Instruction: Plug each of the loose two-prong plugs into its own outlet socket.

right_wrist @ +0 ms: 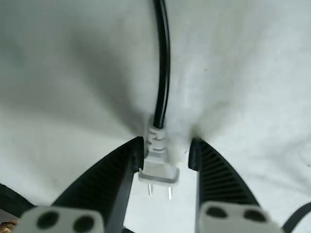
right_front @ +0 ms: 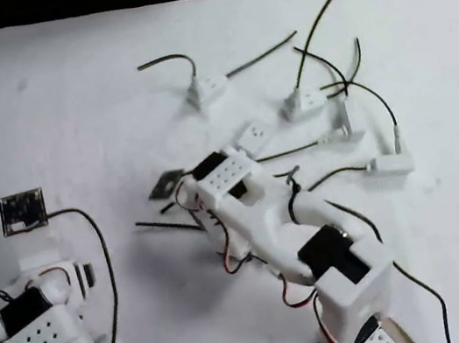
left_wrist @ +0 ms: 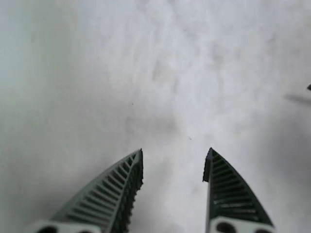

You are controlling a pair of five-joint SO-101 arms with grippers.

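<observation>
Arm, right: your right arm point(right_front: 293, 231) stretches from the near edge out toward the middle of the surface point(right_front: 66, 102), with its wrist low.
Right pincer point(right_wrist: 167, 141): fingers apart, astride the plug point(right_wrist: 158, 162) and not clamped on it. One finger sits close against the plug's body, and a strip of surface shows before the other.
Plug: lies flat on the surface between those fingers, its two prongs pointing back at the wrist. Its black cord point(right_wrist: 163, 63) runs straight away.
Arm, left: your left arm point(right_front: 41, 338) sits folded at the near left corner.
Left pincer point(left_wrist: 175, 151): fingers apart, holding nothing, above bare surface.
White pieces point(right_front: 302, 103): several on black cords lie scattered past the right arm. You cannot tell plugs from sockets among them.
Black square point(right_front: 23, 212): is the left arm's own wrist camera board, and any print on it is too small to read.
Room: you have wide bare surface at far left, up to the far edge.
</observation>
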